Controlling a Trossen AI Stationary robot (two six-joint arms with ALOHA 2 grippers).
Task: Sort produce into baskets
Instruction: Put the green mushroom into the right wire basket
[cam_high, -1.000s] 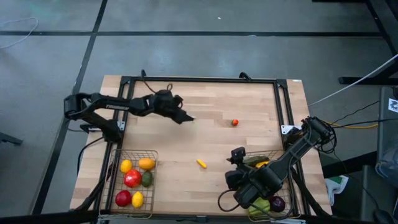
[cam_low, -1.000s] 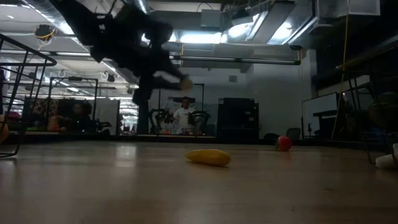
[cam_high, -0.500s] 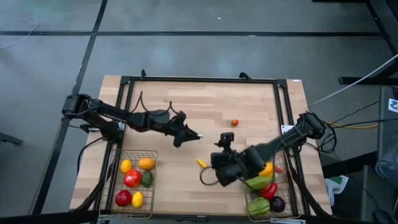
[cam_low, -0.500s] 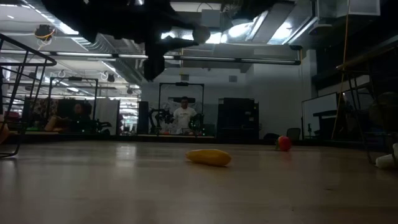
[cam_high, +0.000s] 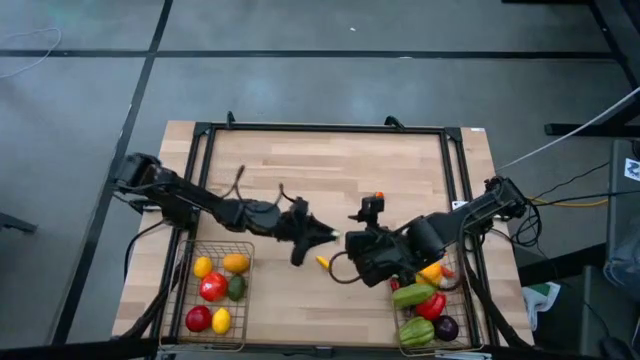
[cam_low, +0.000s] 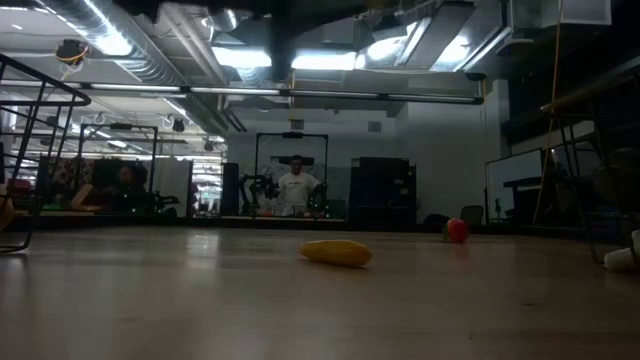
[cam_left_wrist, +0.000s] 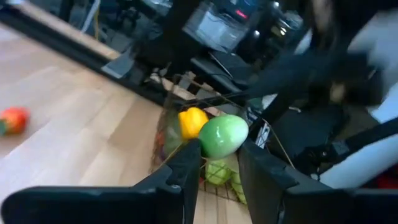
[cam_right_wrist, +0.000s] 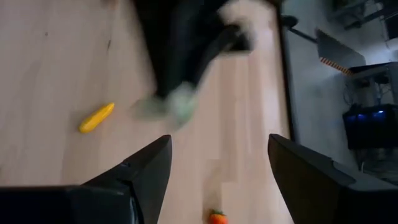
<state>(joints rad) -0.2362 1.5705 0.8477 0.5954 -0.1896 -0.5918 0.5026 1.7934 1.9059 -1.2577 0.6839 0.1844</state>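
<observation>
A pale wooden table (cam_high: 300, 160) stands on grey floor (cam_high: 300, 70), and a person (cam_low: 296, 187) stands far behind it.

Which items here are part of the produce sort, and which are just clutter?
Job:
- small green round toy piece, pinched in the left end effector
- yellow oblong toy piece
- small red-orange toy piece
- left wire-mesh basket
- right wire-mesh basket
- open right end effector

Clutter:
- black table frame

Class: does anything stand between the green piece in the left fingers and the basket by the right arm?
Yes. The right gripper hangs directly between the green piece and that basket.
</observation>
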